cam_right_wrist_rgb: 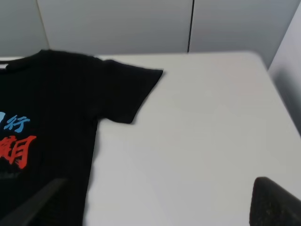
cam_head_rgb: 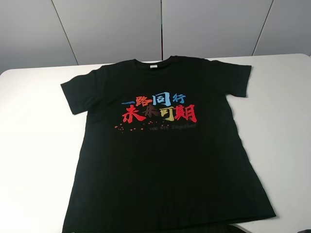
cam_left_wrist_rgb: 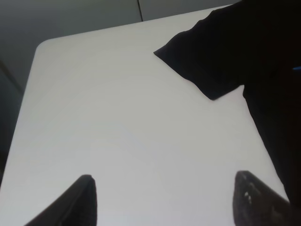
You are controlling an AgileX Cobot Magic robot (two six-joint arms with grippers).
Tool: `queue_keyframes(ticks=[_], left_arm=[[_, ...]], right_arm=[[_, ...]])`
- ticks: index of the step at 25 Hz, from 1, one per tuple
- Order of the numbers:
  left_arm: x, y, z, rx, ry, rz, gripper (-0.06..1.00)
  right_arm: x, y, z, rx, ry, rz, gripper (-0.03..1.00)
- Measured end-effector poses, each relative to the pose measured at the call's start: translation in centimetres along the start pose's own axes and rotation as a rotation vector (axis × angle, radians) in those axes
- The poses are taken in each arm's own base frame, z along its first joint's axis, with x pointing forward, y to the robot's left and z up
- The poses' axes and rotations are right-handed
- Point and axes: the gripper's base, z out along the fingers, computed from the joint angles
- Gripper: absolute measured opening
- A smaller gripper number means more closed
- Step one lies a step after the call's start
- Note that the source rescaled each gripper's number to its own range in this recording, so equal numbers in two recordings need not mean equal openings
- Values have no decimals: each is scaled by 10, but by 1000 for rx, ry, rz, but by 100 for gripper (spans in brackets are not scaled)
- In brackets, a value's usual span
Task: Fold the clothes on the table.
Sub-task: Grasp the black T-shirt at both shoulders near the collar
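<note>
A black T-shirt (cam_head_rgb: 165,145) lies flat and face up on the white table (cam_head_rgb: 34,145), collar at the far side, with red, blue and yellow characters on the chest. The sleeve on my left shows in the left wrist view (cam_left_wrist_rgb: 211,61), the sleeve on my right in the right wrist view (cam_right_wrist_rgb: 127,89). My left gripper (cam_left_wrist_rgb: 169,202) is open and empty over bare table to the left of the shirt. My right gripper (cam_right_wrist_rgb: 155,207) is open and empty, one fingertip (cam_right_wrist_rgb: 37,202) over the shirt's edge on my right, the other (cam_right_wrist_rgb: 275,202) over bare table. Neither gripper shows clearly in the high view.
The table's far left corner (cam_left_wrist_rgb: 42,47) and far right corner (cam_right_wrist_rgb: 256,54) are rounded, with grey wall panels (cam_head_rgb: 160,24) behind. Bare white tabletop lies on both sides of the shirt.
</note>
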Motion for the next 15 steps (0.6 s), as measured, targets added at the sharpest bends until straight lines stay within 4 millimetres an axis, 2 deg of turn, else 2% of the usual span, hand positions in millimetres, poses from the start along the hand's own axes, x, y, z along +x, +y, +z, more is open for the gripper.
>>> queue_keyframes(ticks=[3,6,9,11,13,15], left_arm=[[-20,4,5,-34,-28,55,80],[-47,8,20,-73,-39,117,80],[-70,7,47,-66,4,162,80],[-82,2,72,-29,54,197,80],[-92,-7,97,20,101,257,80],[-99,-21,124,73,173,343,80]], right_arm=[[-36,-1,6,10,76,-95,82],[-79,0,31,-12,204,-216,82],[-119,7,78,-82,341,-307,82],[-140,13,110,-142,401,-352,82],[-152,23,147,-222,469,-415,82],[-154,36,187,-311,543,-510,82]])
